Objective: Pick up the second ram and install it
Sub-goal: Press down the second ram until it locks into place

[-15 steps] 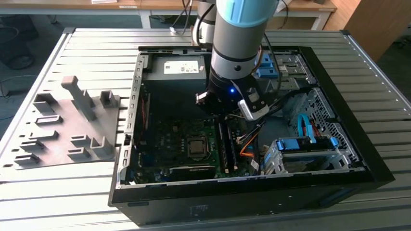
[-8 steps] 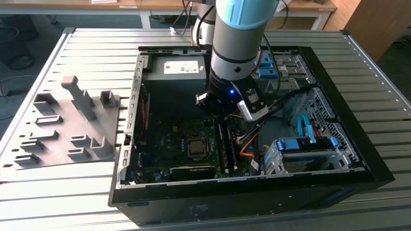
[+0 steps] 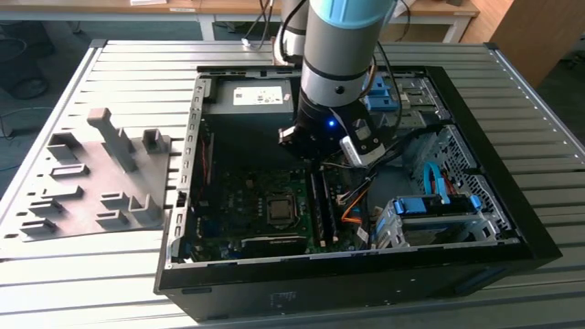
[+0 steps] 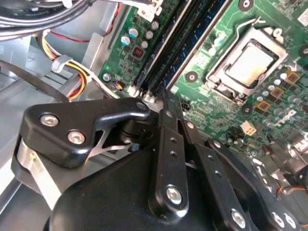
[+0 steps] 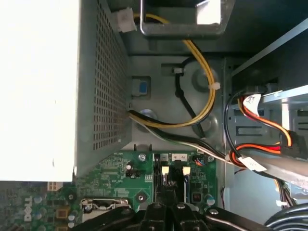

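Two memory strips stand side by side in the motherboard's slots inside the open computer case. In the second wrist view the second ram, a dark blue board, sits in the slot nearer the processor socket. A darker strip stands beside it. My gripper is shut with nothing between its fingers. It hangs just over the end of the slots, by their white clips. I cannot tell whether the tips touch the strip.
A silver power supply fills the case's far corner. Yellow, red and black cable bundles run beside the slots, with a drive cage at the exterior view's right. A grey parts holder lies on the slatted table outside the case.
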